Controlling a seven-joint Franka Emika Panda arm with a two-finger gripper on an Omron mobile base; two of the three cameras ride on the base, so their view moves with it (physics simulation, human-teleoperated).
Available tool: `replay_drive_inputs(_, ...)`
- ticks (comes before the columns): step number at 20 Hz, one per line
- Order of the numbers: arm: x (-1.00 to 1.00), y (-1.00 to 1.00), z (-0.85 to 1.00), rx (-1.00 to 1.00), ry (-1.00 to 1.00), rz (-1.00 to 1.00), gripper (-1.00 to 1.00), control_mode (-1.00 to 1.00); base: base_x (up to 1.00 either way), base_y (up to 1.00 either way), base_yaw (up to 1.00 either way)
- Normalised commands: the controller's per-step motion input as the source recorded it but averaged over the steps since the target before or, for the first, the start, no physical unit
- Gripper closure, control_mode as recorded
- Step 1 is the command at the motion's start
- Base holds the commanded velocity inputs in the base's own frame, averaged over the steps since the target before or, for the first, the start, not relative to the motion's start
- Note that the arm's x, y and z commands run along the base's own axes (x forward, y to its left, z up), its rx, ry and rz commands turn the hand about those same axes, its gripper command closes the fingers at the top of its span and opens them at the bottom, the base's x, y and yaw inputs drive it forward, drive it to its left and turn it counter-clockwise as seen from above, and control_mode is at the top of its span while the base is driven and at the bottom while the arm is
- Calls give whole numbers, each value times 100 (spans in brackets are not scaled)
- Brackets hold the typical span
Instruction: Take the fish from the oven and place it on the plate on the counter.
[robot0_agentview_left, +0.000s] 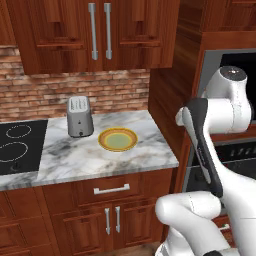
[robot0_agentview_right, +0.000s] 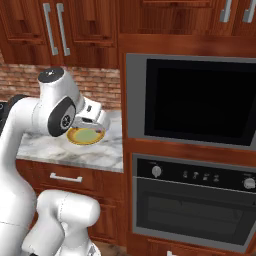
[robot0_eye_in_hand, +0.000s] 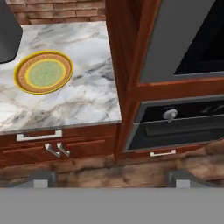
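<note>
The gripper (robot0_eye_in_hand: 111, 180) hangs high above the floor with its jaws spread wide and nothing between them; its two dark fingertips (robot0_eye_in_hand: 43, 178) stand well apart at the bottom of the hand view. It looks down on the seam between counter and oven column.

The oven (robot0_agentview_right: 192, 200) sits below and to the right of the gripper, under the black-glass unit (robot0_agentview_right: 197, 102). Its door looks shut, with the knob strip (robot0_agentview_right: 200, 175) above the window. The fish cannot be made out; by the task it should lie on a rack behind that door. The plate (robot0_eye_in_hand: 43, 72) lies bare on the counter (robot0_eye_in_hand: 87, 96), ahead and to the left of the gripper, near the toaster (robot0_agentview_left: 80, 116) but apart from it.

The step in hand appears to be the approach to the oven, so the task is barely begun. To do it well, the hand likely needs to drop and turn to face the door squarely, then meet the door handle along its middle with the fingers on either side of the bar. A pull that follows the door's hinge arc, rather than a straight tug, should keep the bar from slipping out. The wooden post (robot0_eye_in_hand: 124, 78) between counter and oven stands close, so the elbow wants room on that side. Only once the door is down can the fish be located and a narrow grasp across its slender body be planned.
</note>
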Motion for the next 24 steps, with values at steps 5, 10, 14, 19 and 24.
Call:
replay_drive_inputs(5,-86,-51,-14,22,-19,-23,-100,-100,0,0,0)
replay_drive_inputs(10,-58,-40,-28,44,-27,-21,-100,-100,0,0,0)
replay_drive_inputs(14,-30,-29,-28,28,-17,-9,-100,-100,0,0,0)
replay_drive_inputs(19,-33,-30,-10,38,-15,-4,-100,-100,0,0,0)
replay_drive_inputs(24,-15,-48,-16,50,-9,0,-100,-100,0,0,0)
